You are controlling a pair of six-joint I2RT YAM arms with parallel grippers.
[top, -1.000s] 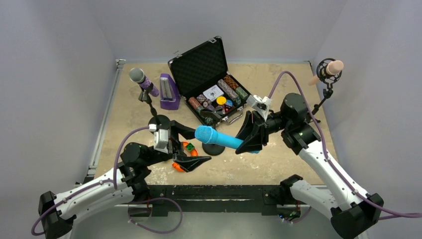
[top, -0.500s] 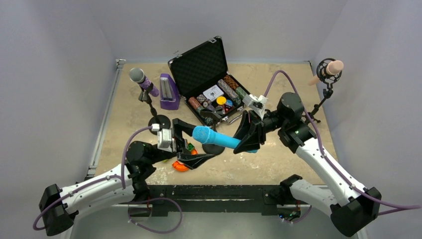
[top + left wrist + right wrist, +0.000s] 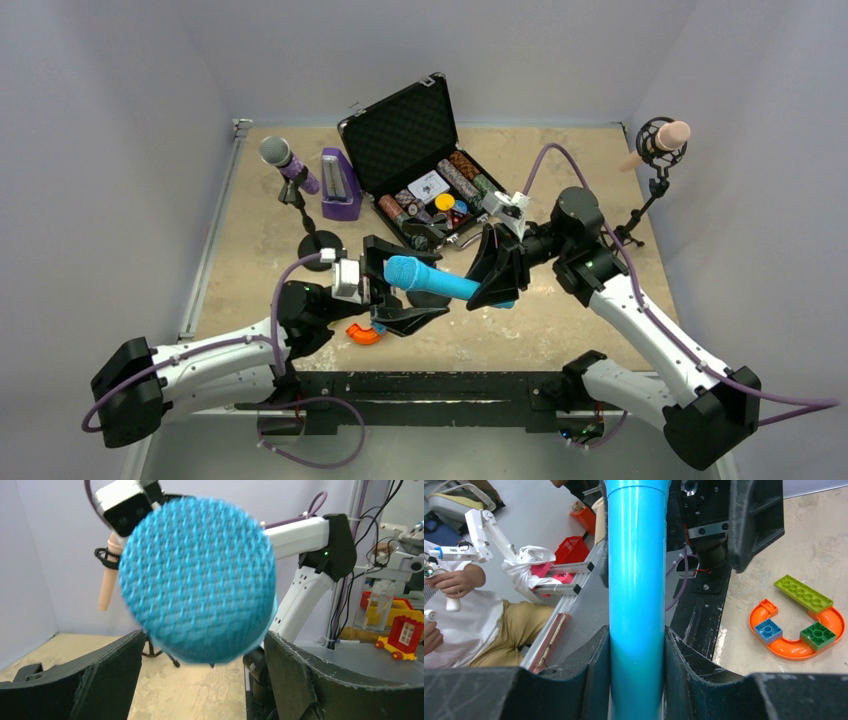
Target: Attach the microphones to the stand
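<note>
Sitting at the back of the table (image 3: 560, 170) is an open black case (image 3: 400, 130) full of little round chips. Everything else is told from that case.

To the left of the case, the purple microphone (image 3: 285, 158) is already up on its stand. Far to the right of the case, the pink microphone (image 3: 665, 138) is in its holder too. So, I think, only the blue microphone (image 3: 440, 283) is left to do.

The blue one hangs in the air just in front of the case, lying almost flat. The right gripper (image 3: 497, 275) is squeezed tight on its smooth handle, with a finger pressing on each side. The mesh head points toward the left gripper (image 3: 412, 285), whose fingers are spread wide apart. The head sits right between them, and they do not seem to touch it.

Under the microphone, in front of the case, there is a dark round foot (image 3: 432, 298). It may be the empty stand, but I cannot see its clip.

This looks like a hand-over. To do it well, the right gripper should hold firm until the left one has closed. The left one should close slowly, and on the handle, not on the soft mesh. Letting go too soon could drop it.

Small toy blocks (image 3: 362, 333) lie in front of the case, to the left, near the left gripper.
</note>
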